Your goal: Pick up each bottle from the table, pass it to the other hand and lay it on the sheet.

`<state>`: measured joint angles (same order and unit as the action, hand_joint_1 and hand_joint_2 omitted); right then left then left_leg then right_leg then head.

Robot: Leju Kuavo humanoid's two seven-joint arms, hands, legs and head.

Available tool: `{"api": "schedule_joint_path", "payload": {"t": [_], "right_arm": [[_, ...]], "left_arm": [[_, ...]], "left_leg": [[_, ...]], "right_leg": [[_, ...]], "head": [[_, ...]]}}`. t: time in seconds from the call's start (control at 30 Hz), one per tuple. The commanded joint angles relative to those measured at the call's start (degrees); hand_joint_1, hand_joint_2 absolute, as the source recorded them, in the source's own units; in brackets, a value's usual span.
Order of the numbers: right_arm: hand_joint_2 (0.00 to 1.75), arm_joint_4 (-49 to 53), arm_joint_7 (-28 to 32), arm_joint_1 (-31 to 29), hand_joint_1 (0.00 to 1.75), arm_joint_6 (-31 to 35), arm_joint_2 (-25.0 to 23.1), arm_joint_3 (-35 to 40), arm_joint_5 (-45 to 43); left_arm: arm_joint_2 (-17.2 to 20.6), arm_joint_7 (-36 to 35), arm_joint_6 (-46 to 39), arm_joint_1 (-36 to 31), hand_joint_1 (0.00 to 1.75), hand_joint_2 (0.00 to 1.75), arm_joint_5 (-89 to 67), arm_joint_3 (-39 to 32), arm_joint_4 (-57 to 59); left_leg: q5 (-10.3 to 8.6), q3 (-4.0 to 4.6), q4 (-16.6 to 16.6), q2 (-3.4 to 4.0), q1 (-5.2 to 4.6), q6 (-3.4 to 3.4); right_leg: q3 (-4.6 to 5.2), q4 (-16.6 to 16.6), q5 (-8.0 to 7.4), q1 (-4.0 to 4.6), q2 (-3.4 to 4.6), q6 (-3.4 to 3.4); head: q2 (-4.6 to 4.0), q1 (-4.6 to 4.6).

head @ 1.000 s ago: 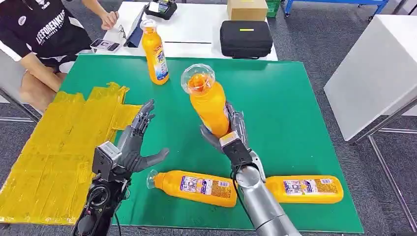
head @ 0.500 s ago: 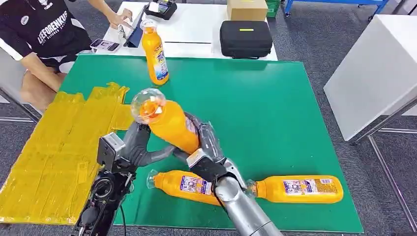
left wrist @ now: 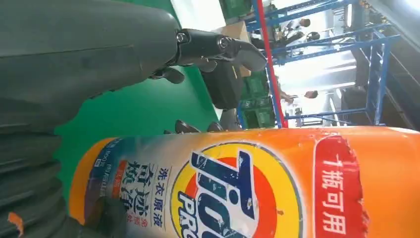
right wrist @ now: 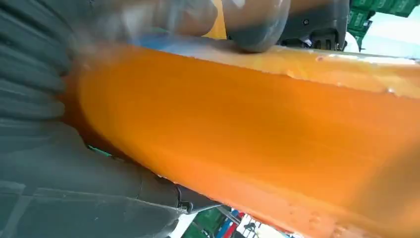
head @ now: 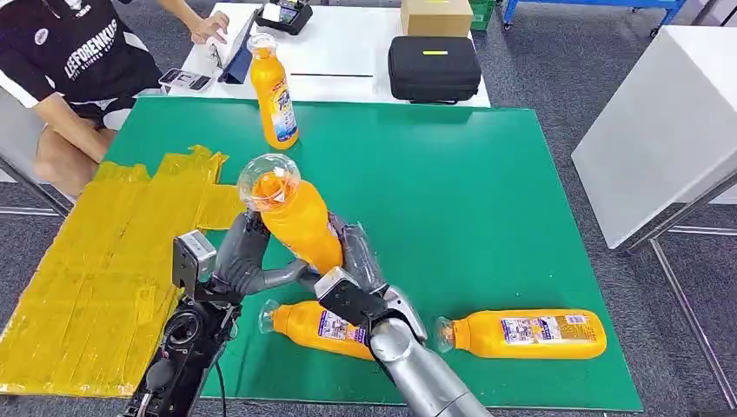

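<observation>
My right hand (head: pixel 352 280) grips an orange detergent bottle (head: pixel 297 224) by its lower body, tilted with its clear cap up and toward the left. My left hand (head: pixel 239 259) sits right against it, fingers behind the bottle and thumb under it, still spread. In the left wrist view the bottle's label (left wrist: pixel 247 191) lies across the palm while the fingers (left wrist: pixel 218 47) stretch away from it. The bottle's orange side (right wrist: pixel 277 144) runs across the right wrist view. A yellow sheet (head: pixel 96 261) covers the table's left side. One bottle (head: pixel 274 87) stands at the far edge; two bottles (head: pixel 317 327) (head: pixel 526 334) lie near the front.
The green table (head: pixel 487 191) has free room on its right half. A person (head: pixel 65 61) sits at the far left corner. Behind are a white table with a black case (head: pixel 434 68) and a cardboard box (head: pixel 436 16). Another white table (head: pixel 669 122) stands to the right.
My right hand has carried the bottle leftward and down into my left hand's palm. The left fingers have come round behind it. In the last half second both barely moved.
</observation>
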<state>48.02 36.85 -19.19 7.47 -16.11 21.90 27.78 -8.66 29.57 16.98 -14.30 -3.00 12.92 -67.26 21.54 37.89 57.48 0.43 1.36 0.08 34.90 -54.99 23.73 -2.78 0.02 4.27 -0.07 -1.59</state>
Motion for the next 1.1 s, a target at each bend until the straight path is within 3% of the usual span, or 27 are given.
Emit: {"api": "schedule_joint_path", "payload": {"t": [0.03,0.73,0.87,0.9,1.1], "right_arm": [[1.75,-5.49,-0.04,-0.34,1.75,-0.37,0.43,5.42,1.07],[1.75,-10.31,-1.37,-0.91,1.75,3.11,0.16,6.37,3.99],[1.75,-12.88,-1.03,-1.12,1.75,6.37,-0.18,7.72,5.59],[1.75,-13.61,-1.48,-1.38,1.75,7.4,-0.32,8.37,6.51],[1.75,-18.51,-9.6,-2.93,1.75,18.29,-0.5,10.56,14.04]], "left_arm": [[-0.06,-0.46,-0.18,-5.56,0.0,1.75,0.4,0.67,6.44],[-0.08,-0.23,-1.8,-3.02,0.0,1.75,0.43,0.68,4.41],[0.55,0.08,-2.36,-2.3,0.0,1.75,0.77,0.72,4.71],[0.62,0.25,-2.53,-2.44,0.0,1.75,0.87,0.72,5.19],[-0.17,1.58,-1.97,-5.18,0.0,1.75,1.11,0.75,9.81]], "left_leg": [[0.04,-0.19,-0.04,-0.14,0.03,0.03],[0.12,-0.3,0.01,-0.15,0.04,0.04],[0.28,-0.66,0.03,-0.14,0.03,0.08],[0.13,-0.36,-0.03,-0.1,0.03,0.04],[0.07,-0.26,-0.03,-0.16,0.04,0.03]], "right_leg": [[-0.23,0.04,0.07,0.05,-0.14,-0.21],[-0.35,0.02,0.14,0.08,-0.15,-0.29],[-0.68,-0.02,0.29,0.1,-0.12,-0.51],[-0.39,0.05,0.13,0.07,-0.09,-0.3],[-0.3,0.04,0.11,0.07,-0.16,-0.25]], "head": [[0.0,0.0],[0.0,0.0],[0.0,0.0],[0.0,0.0],[0.0,0.02]]}}
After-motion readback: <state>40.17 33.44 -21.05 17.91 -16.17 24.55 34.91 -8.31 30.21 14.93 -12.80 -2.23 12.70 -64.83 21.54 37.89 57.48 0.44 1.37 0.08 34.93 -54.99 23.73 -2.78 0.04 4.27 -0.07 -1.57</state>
